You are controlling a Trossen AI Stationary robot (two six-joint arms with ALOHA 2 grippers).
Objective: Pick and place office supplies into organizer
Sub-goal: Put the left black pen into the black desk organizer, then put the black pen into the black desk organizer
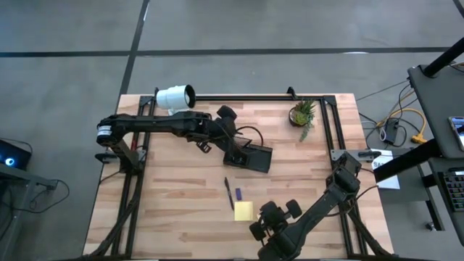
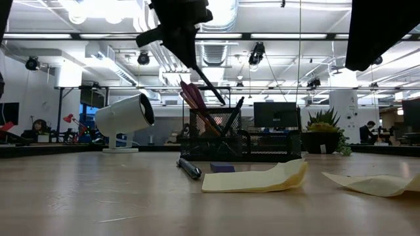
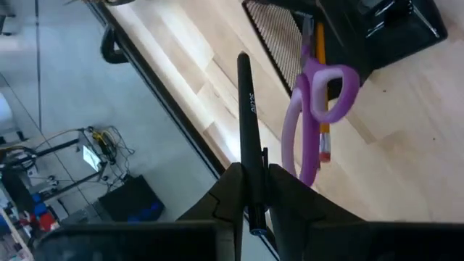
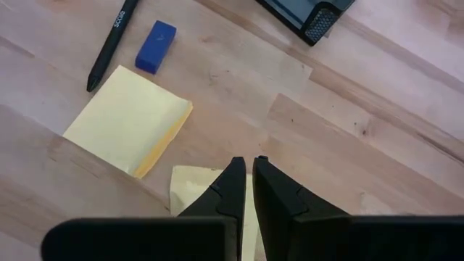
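Note:
The black mesh organizer [image 1: 255,158] stands mid-table with purple-handled scissors [image 3: 319,101] and an orange pencil [image 3: 323,141] sticking up out of it. My left gripper [image 3: 254,170] hangs above its left side, shut on a black pen [image 2: 209,82]. A second black pen [image 4: 110,45], a blue eraser [image 4: 155,37] and a yellow sticky pad [image 4: 127,119] lie flat on the table nearer the front. My right gripper [image 4: 246,168] is shut above a loose yellow sheet [image 4: 190,187], touching nothing. My left gripper pinches the black pen near its upper end [image 3: 251,154] between its two fingers, and a short stub shows behind them. The fingers slant down from the table's left, roughly along the pen. The pen hangs slanted and clear of the table, its lower tip [image 2: 224,103] just over the organizer's top.
A white lamp-like cylinder [image 1: 175,96] lies at the far left and a small potted plant [image 1: 302,114] stands at the far right. A black frame rail [image 1: 246,96] runs along the far edge. Bare wood lies to the organizer's left and right.

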